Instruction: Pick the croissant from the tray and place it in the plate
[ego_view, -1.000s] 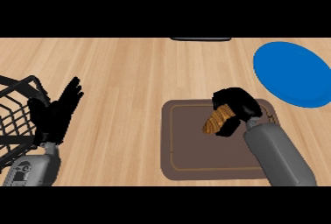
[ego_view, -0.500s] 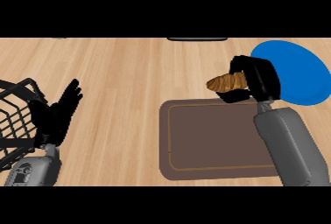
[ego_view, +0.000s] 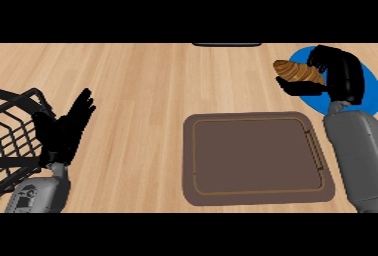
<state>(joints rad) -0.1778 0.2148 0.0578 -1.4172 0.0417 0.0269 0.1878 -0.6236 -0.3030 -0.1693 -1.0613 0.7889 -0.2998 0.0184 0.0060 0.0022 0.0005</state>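
Observation:
A brown croissant (ego_view: 297, 72) is held up in my right hand (ego_view: 336, 75), whose fingers and thumb curl round it. It hangs at the left edge of the blue plate (ego_view: 306, 56), which my hand and forearm largely hide at the right of the head view. The brown tray (ego_view: 255, 157) lies below and left of the hand, with nothing on it. My left hand (ego_view: 68, 127) stays open at the left, fingers up, beside the basket.
A black wire basket (ego_view: 16, 135) stands at the left edge, close to my left hand. A dark object (ego_view: 227, 44) shows at the counter's far edge. Bare wooden counter (ego_view: 162, 85) lies between the basket and the tray.
My right hand lifted the croissant off the tray and carried it up and to the right, to the plate's left edge. The left hand has not moved.

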